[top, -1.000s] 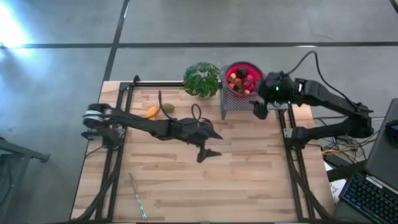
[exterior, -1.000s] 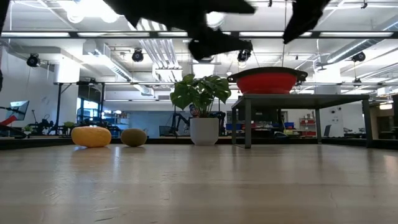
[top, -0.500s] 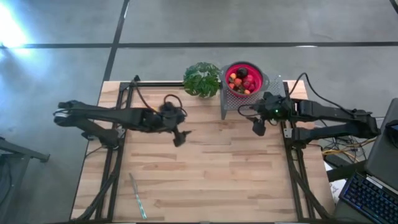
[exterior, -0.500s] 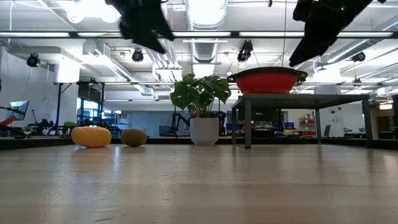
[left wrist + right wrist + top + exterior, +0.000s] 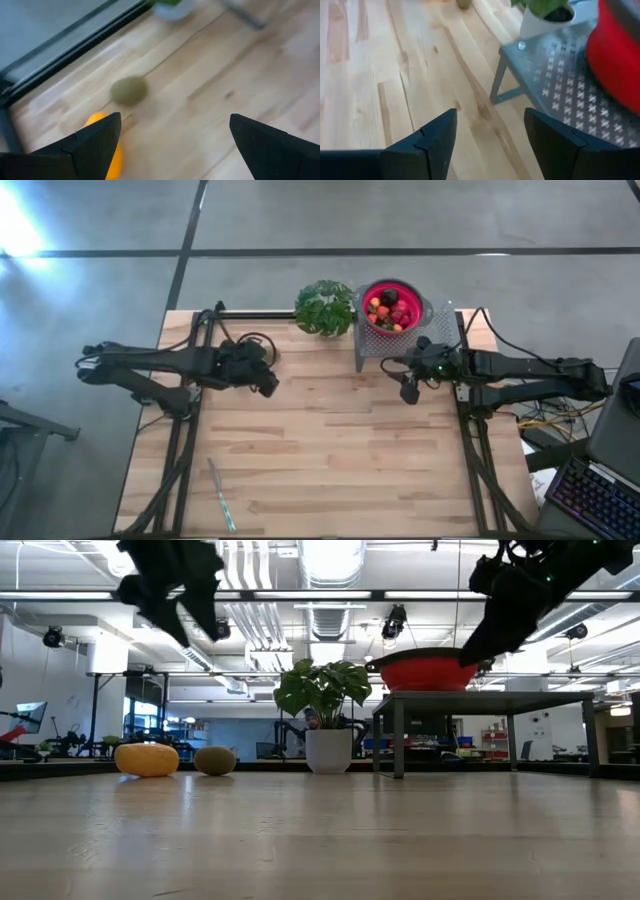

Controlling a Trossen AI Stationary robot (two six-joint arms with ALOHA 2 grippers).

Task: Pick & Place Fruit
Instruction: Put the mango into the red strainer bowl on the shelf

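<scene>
A yellow-orange piece and an olive-brown kiwi lie on the wooden table near its far left. My left gripper hangs open above them, and the kiwi shows beyond its fingers. One finger half hides the yellow-orange piece. In the high view my left gripper covers both. A red bowl holding several small fruits sits on a grey perforated stand. My right gripper hangs open just in front of that stand, with nothing between its fingers.
A leafy green plant in a white pot stands left of the bowl at the far edge. A thin pale stick lies near the front left. Black frame rails run along both sides of the table.
My left gripper has drawn back from the table's middle toward its left and far edges, turning as it went, and now hangs over the kiwi and the yellow-orange piece. My right gripper has come down beside the stand, a little toward the near edge.
</scene>
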